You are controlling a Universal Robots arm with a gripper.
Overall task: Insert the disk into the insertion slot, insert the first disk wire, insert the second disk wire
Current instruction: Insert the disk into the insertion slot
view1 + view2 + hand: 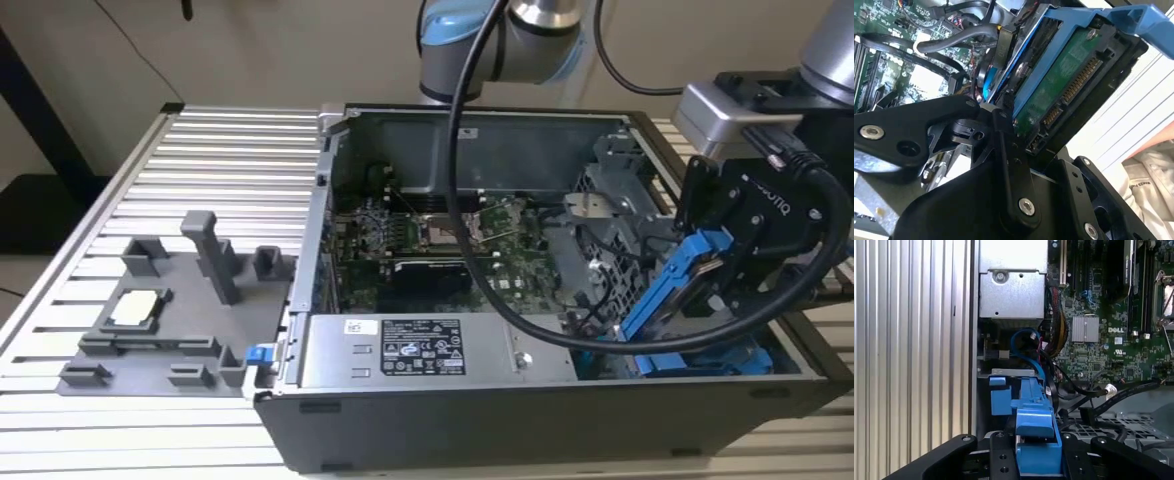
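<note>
The disk [671, 292], in its bright blue carrier frame, hangs tilted and on edge over the open computer case [400, 400], at the exterior view's right. My black gripper [725, 272] is shut on it. In the second wrist view the disk's green circuit-board side [1074, 85] faces the camera, with one finger [1004, 135] pressed against its edge. In the first wrist view the blue carrier [1036, 427] points down into the case beside the perforated grey drive cage [1114, 424]. The insertion slot lies below the disk and is mostly hidden by it.
A second blue carrier [707, 362] sits low in the case under the held disk. Loose black cables [1114, 392] and a thin blue cable [1026, 345] lie near the cage. The silver power-supply box [407, 350] and motherboard [441, 235] fill the case. Grey fixtures [174, 300] stand on the ribbed table.
</note>
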